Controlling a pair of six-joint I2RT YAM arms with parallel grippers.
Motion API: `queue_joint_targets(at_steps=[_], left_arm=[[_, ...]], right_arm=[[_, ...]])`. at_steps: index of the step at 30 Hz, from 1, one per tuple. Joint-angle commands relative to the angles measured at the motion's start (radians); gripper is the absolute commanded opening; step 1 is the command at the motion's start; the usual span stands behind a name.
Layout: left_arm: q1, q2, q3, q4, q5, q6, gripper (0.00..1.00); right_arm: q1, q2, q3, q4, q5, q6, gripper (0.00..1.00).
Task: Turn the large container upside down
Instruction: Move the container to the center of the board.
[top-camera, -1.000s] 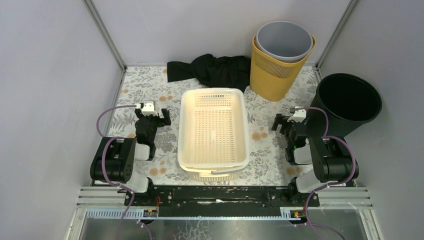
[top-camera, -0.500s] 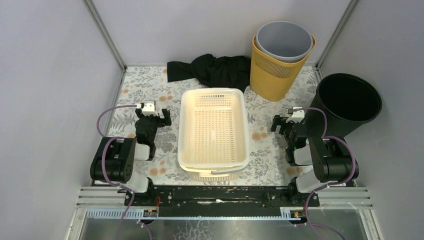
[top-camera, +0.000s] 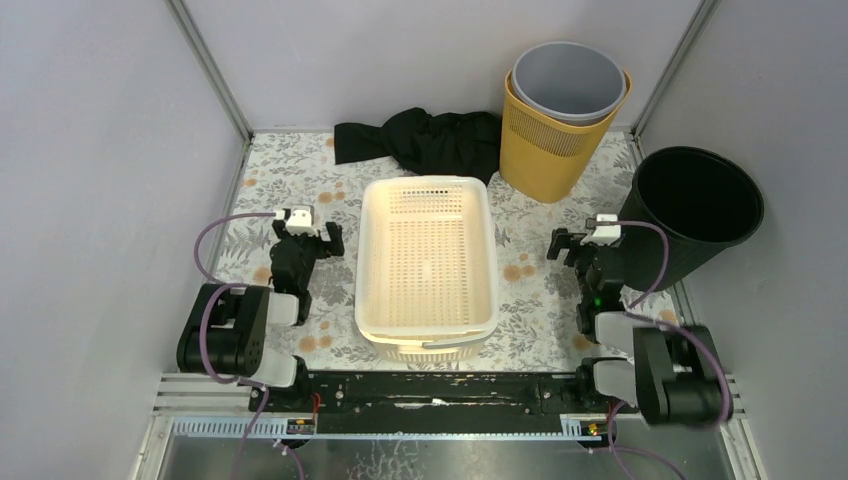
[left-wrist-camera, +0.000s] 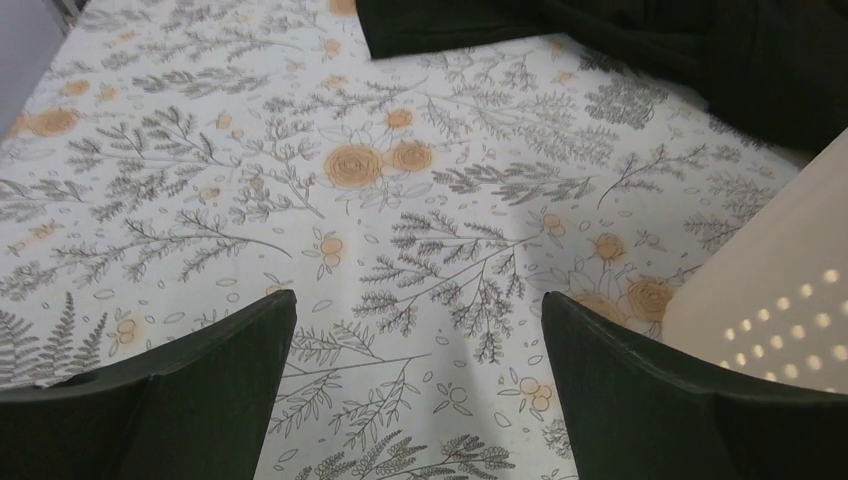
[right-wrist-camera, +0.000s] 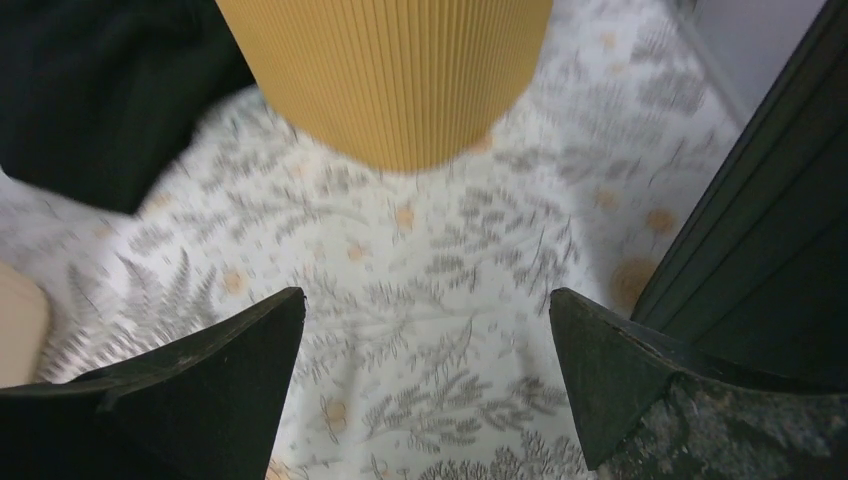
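A large cream perforated basket (top-camera: 428, 258) stands upright, open side up, in the middle of the floral table; its corner shows in the left wrist view (left-wrist-camera: 780, 290) and at the left edge of the right wrist view (right-wrist-camera: 15, 320). My left gripper (top-camera: 305, 240) is open and empty, low over the table just left of the basket; in its own view (left-wrist-camera: 420, 300) only the cloth pattern lies between its fingers. My right gripper (top-camera: 588, 245) is open and empty, between the basket and a black bin (top-camera: 698, 205); it also shows in the right wrist view (right-wrist-camera: 427, 295).
A yellow mesh bin (top-camera: 552, 140) with a grey bin (top-camera: 568, 80) nested in it stands at the back right, and shows in the right wrist view (right-wrist-camera: 390, 70). A black cloth (top-camera: 425, 140) lies at the back. The black bin's wall (right-wrist-camera: 770, 250) is close to my right finger.
The right arm has shifted a little to the right and its elbow has dropped toward the near edge. The left arm has shifted slightly. The basket has not moved.
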Motion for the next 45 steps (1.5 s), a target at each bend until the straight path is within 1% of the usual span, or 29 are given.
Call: queue_joint_targets(at_steps=[1, 3, 5, 7, 9, 12, 14, 17, 19, 22, 26, 28, 30, 31, 33, 34, 36, 38, 42, 45], left_arm=[[-0.03, -0.123, 0.022, -0.113, -0.03, 0.032, 1.0], [-0.084, -0.18, 0.065, -0.262, -0.047, 0.047, 1.0], [-0.139, -0.208, 0.103, -0.348, -0.069, 0.068, 1.0], [-0.178, -0.239, 0.104, -0.373, -0.083, 0.077, 1.0], [-0.22, -0.284, 0.107, -0.426, -0.136, 0.086, 1.0], [-0.272, -0.36, 0.093, -0.436, -0.183, 0.063, 1.0], [-0.295, -0.41, 0.116, -0.479, -0.179, 0.036, 1.0], [-0.328, -0.464, 0.191, -0.588, -0.172, -0.005, 1.0], [-0.339, -0.496, 0.249, -0.662, -0.155, -0.033, 1.0], [-0.339, -0.534, 0.339, -0.744, -0.108, -0.053, 1.0], [-0.338, -0.551, 0.489, -0.854, -0.096, -0.071, 1.0], [-0.339, -0.554, 0.554, -0.911, -0.091, -0.12, 1.0], [-0.339, -0.56, 0.604, -0.943, -0.133, -0.222, 1.0], [-0.339, -0.564, 0.631, -0.971, -0.18, -0.304, 1.0], [-0.338, -0.566, 0.696, -1.089, -0.288, -0.445, 1.0], [-0.339, -0.567, 0.719, -1.144, -0.304, -0.464, 1.0], [-0.339, -0.569, 0.743, -1.18, -0.275, -0.471, 1.0], [-0.339, -0.583, 0.749, -1.2, -0.233, -0.477, 1.0], [-0.339, -0.623, 0.737, -1.213, -0.159, -0.478, 1.0], [-0.337, -0.66, 0.716, -1.181, -0.059, -0.512, 1.0]], right_arm=[[-0.002, -0.242, 0.082, -0.25, -0.021, -0.007, 0.99], [-0.002, -0.294, 0.125, -0.335, -0.087, 0.058, 0.99], [-0.001, -0.331, 0.16, -0.412, -0.16, 0.139, 0.99], [0.0, -0.364, 0.188, -0.487, -0.224, 0.217, 0.99], [0.0, -0.402, 0.221, -0.569, -0.278, 0.266, 0.99], [0.0, -0.466, 0.278, -0.694, -0.315, 0.348, 0.99], [0.0, -0.502, 0.332, -0.794, -0.338, 0.403, 0.99], [0.0, -0.543, 0.448, -0.965, -0.343, 0.476, 0.99], [0.0, -0.557, 0.528, -1.069, -0.349, 0.489, 0.99], [-0.001, -0.563, 0.628, -1.173, -0.377, 0.476, 0.99], [0.0, -0.556, 0.689, -1.2, -0.439, 0.482, 0.99], [-0.001, -0.535, 0.716, -1.219, -0.494, 0.469, 0.99], [-0.001, -0.508, 0.732, -1.238, -0.512, 0.508, 0.99], [0.0, -0.493, 0.741, -1.26, -0.517, 0.534, 0.99], [0.0, -0.475, 0.734, -1.266, -0.571, 0.542, 0.99], [0.0, -0.476, 0.704, -1.221, -0.603, 0.571, 0.99], [-0.001, -0.483, 0.644, -1.123, -0.65, 0.628, 0.99], [-0.001, -0.47, 0.617, -1.086, -0.669, 0.671, 0.99], [0.0, -0.436, 0.611, -1.115, -0.7, 0.684, 0.99], [0.0, -0.452, 0.614, -1.169, -0.659, 0.655, 0.99]])
